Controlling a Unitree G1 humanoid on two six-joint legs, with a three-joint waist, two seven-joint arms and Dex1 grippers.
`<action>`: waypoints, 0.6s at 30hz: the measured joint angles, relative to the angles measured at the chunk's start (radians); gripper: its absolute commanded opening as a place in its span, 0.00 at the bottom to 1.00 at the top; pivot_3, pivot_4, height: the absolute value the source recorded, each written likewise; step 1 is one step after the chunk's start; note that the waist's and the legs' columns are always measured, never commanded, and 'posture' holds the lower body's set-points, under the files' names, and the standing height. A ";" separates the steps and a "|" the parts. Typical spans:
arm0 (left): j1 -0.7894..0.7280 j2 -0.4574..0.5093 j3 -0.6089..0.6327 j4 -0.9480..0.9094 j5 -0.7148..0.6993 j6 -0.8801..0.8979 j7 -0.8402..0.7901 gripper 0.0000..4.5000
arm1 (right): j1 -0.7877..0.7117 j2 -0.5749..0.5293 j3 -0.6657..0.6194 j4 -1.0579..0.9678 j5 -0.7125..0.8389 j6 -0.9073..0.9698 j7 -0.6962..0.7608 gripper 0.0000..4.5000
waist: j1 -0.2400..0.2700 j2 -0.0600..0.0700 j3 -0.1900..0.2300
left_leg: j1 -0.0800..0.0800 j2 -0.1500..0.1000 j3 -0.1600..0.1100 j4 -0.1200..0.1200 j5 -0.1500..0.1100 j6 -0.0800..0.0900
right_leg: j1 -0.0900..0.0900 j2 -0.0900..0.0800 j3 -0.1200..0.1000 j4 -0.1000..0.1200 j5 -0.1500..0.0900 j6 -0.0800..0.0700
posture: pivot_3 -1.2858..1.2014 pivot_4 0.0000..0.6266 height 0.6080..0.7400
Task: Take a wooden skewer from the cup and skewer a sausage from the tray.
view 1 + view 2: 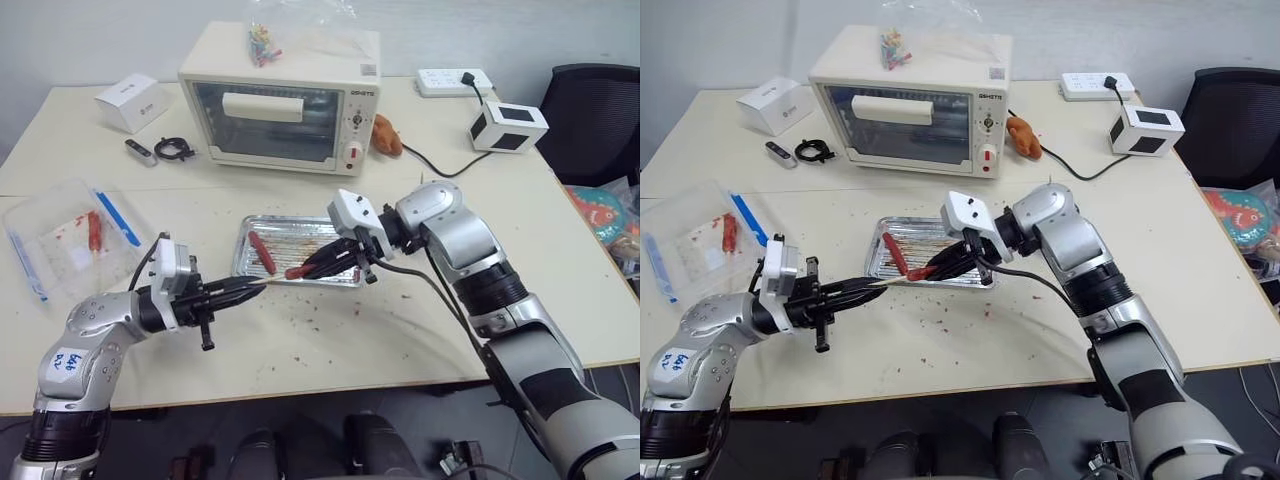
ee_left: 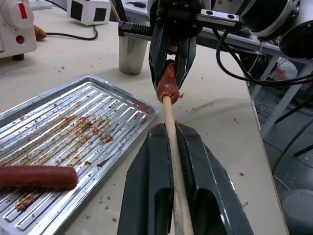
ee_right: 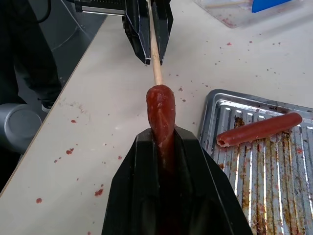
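Inspecting the left eye view: the left gripper (image 1: 240, 290) has its fingers closed on the wooden skewer (image 1: 258, 286), held roughly level and aimed at the sausage (image 1: 300, 270), which the right gripper (image 1: 325, 262) pinches between nearly closed fingers just above the near edge of the tray (image 1: 300, 226); a second sausage (image 1: 262, 252) lies in the tray. Left wrist view: the skewer tip meets the sausage end, just entering or pressed against it, and the cup (image 2: 133, 54) stands on the bench (image 2: 220, 107) behind the right gripper. Right wrist view: skewer and sausage look roughly in line. Risks, as judged: a slight misalignment could drive the point out through the sausage side or into a finger pad; too hard a push could slide the sausage back through the grip, split it, or snap the thin stick. Surface and room: the pale bench is flecked with red crumbs; a toaster oven (image 1: 285, 100), a power strip (image 1: 455, 80) and a clear plastic box (image 1: 60, 240) share it; an office chair (image 1: 595, 110) stands alongside.
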 measured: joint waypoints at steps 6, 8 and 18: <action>-0.058 -0.030 -0.029 0.038 0.018 0.000 -0.016 0.00 | -0.010 0.000 -0.004 0.001 -0.002 0.007 0.002 0.05 | 0.000 0.000 0.000 | 0.000 0.000 0.000 0.000 0.000 0.000 | 0.000 0.000 0.000 0.000 0.000 0.000 | 0.52 0.24 1.00; -0.076 -0.040 -0.034 0.053 0.023 0.000 -0.024 0.00 | -0.015 0.000 -0.005 0.001 -0.004 0.008 0.002 0.05 | 0.000 0.000 0.000 | 0.000 0.000 0.000 0.000 0.000 0.000 | 0.000 0.001 0.000 0.000 0.000 0.000 | 0.52 0.24 1.00; -0.097 -0.062 -0.039 0.062 0.052 0.000 -0.038 0.00 | -0.007 -0.002 -0.014 -0.013 0.004 0.050 0.007 0.12 | -0.001 0.000 0.000 | 0.000 0.000 0.000 0.000 0.000 0.000 | 0.000 0.000 0.000 0.000 0.000 0.000 | 0.52 0.24 1.00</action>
